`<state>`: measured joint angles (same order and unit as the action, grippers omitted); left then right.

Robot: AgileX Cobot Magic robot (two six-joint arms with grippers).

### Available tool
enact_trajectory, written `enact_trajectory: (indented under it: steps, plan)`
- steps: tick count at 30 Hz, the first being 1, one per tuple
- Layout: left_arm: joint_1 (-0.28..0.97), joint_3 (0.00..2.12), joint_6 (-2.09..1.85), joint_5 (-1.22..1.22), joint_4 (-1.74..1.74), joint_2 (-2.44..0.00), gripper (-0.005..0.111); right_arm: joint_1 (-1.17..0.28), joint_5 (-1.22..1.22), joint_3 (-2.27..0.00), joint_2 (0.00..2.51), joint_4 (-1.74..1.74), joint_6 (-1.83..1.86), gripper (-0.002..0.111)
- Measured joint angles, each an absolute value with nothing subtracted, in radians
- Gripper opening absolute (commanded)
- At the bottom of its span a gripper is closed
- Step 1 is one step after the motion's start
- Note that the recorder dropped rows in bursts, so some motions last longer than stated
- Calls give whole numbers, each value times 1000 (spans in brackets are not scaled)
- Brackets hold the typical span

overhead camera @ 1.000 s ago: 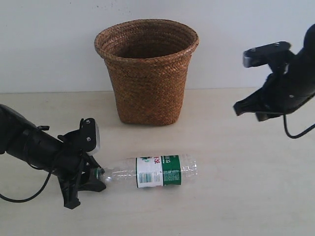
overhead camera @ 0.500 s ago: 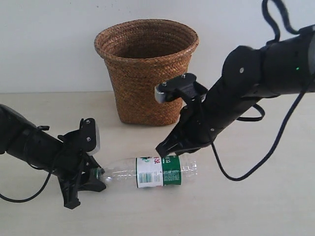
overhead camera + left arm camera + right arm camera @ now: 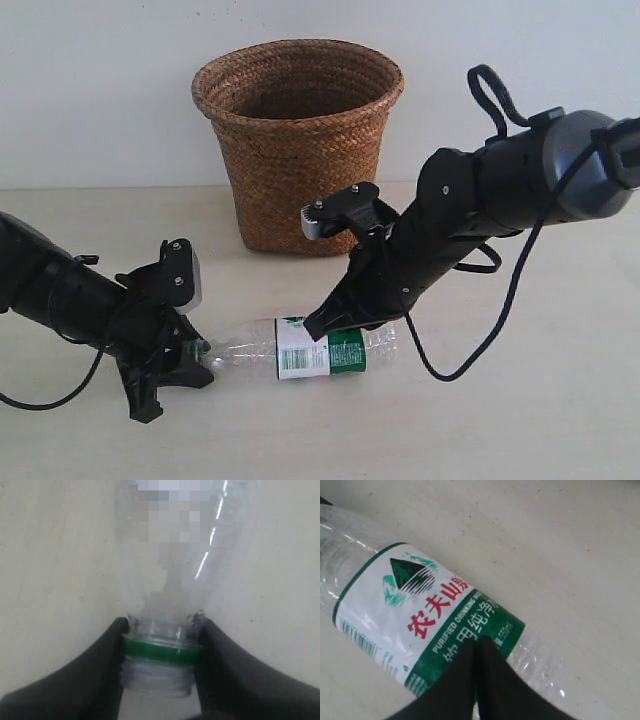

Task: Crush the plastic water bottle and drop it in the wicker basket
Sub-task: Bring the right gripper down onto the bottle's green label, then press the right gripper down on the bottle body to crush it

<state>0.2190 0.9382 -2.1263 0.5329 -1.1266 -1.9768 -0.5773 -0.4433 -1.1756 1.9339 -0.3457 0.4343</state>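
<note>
The plastic water bottle (image 3: 290, 350) lies on its side on the table, in front of the wicker basket (image 3: 300, 160). Its neck points left. My left gripper (image 3: 190, 352) is shut on that neck, and in the left wrist view the fingers clamp the threaded neck at its green ring (image 3: 161, 649). My right gripper (image 3: 318, 325) has its fingers shut together, with nothing between them. Their tips rest on top of the bottle's green-and-white label (image 3: 420, 610). In the right wrist view the closed tips (image 3: 477, 642) meet on the label's green part.
The basket stands upright against the white wall, behind the bottle and between the two arms. The right arm's black cable (image 3: 480, 340) loops down towards the table. Bare tabletop (image 3: 520, 420) lies to the right and in front of the bottle.
The right arm has swung in from the far right and come down, shut, onto the bottle's label. The left gripper and the bottle's neck have stayed in place.
</note>
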Motion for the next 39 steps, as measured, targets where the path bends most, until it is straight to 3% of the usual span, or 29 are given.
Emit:
enact_trajectory:
  steps: [7, 21, 39]
  plan:
    - [219, 938, -2126, 533, -1127, -1977, 4, -577, -508, -1223, 1988, -350, 449, 0]
    - [219, 940, -2128, 547, -1120, -1975, 4, -566, -899, -1508, 2217, -361, 422, 0]
    - [219, 940, -2128, 549, -1114, -1975, 4, -569, -1022, -1593, 2190, -322, 386, 0]
